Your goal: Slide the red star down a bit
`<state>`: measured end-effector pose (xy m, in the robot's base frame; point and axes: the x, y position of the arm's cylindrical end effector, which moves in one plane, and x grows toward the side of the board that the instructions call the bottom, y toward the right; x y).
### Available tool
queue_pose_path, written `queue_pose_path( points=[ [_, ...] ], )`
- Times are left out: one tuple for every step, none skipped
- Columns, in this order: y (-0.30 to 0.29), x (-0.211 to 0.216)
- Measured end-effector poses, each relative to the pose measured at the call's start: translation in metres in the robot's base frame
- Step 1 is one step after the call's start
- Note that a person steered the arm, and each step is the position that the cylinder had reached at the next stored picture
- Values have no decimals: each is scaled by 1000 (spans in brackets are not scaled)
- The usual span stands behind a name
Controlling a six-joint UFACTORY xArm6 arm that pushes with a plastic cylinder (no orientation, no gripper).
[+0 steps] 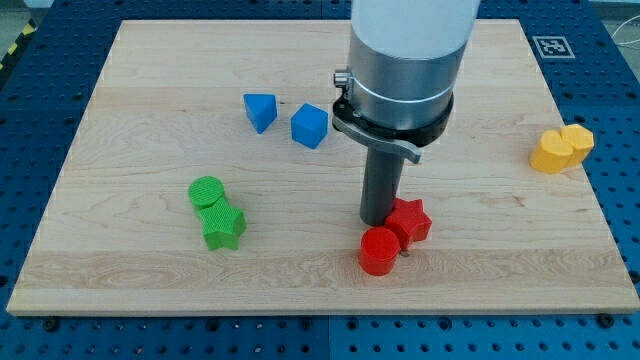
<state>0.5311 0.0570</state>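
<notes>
The red star [411, 221] lies on the wooden board [140, 260] right of centre, toward the view's bottom. A red cylinder [379, 250] sits just below and left of it, touching it. My tip [377, 220] rests on the board right against the star's left side and just above the red cylinder. The dark rod rises from there into the arm's grey body at the view's top.
Two blue blocks [260, 111] [309, 126] lie above and left of the tip. A green cylinder [207, 192] and green star [223, 226] touch at the left. Two yellow blocks [560, 148] sit at the board's right edge.
</notes>
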Motion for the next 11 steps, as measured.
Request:
queue_pose_path(
  points=[
    [10, 5],
    [12, 20],
    [10, 19],
    [5, -4],
    [11, -32],
    [43, -26],
    [62, 1],
    [74, 22],
    [75, 20],
    [69, -17],
    [54, -75]
  ],
)
